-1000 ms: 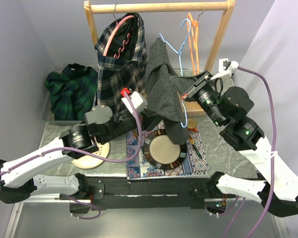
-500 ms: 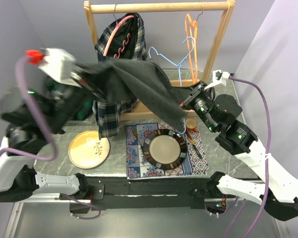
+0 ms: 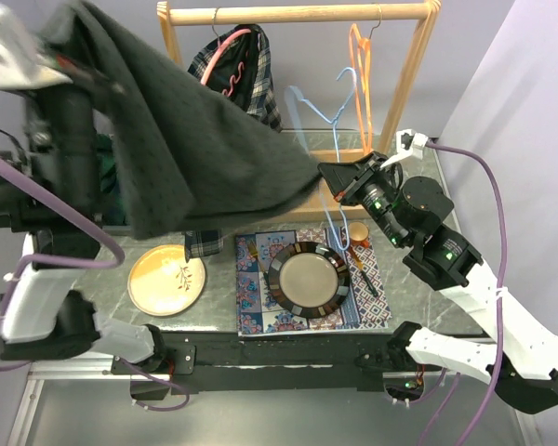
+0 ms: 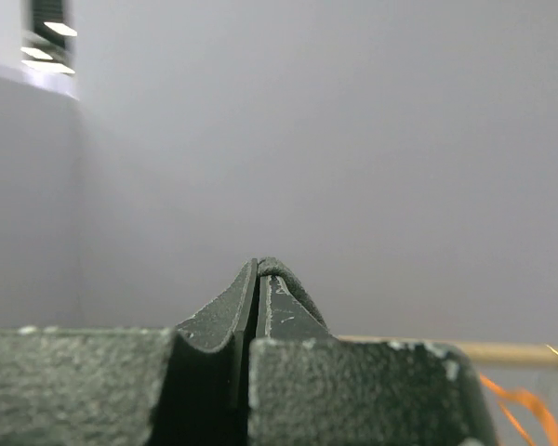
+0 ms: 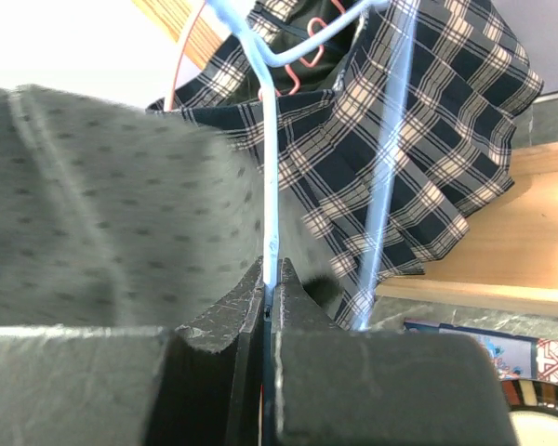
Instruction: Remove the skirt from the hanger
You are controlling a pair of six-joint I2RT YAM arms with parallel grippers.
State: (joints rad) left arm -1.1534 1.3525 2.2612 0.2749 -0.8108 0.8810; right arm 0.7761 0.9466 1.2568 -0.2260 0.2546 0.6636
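The dark grey dotted skirt (image 3: 195, 139) is stretched in the air from the top left down to the middle right. My left gripper (image 3: 79, 67) is raised high at the top left and shut on the skirt's edge; a thin fold of the cloth (image 4: 281, 275) lies over its fingertips. My right gripper (image 3: 339, 181) is shut on the wire of the light blue hanger (image 3: 339, 111), next to the skirt's lower corner. In the right wrist view the gripper (image 5: 272, 271) pinches the hanger wire (image 5: 270, 186), with the skirt (image 5: 102, 204) to its left.
A wooden rack (image 3: 298, 13) stands at the back with a plaid skirt on a pink hanger (image 3: 237, 65) and an orange hanger (image 3: 358, 56). A striped plate (image 3: 309, 279) lies on a patterned placemat, with a small cup (image 3: 358, 232) and a yellow plate (image 3: 167, 279) nearby.
My left arm has swung up and to the far left, pulling the skirt out wide and high. The right gripper has kept hold of the blue hanger near the same place.
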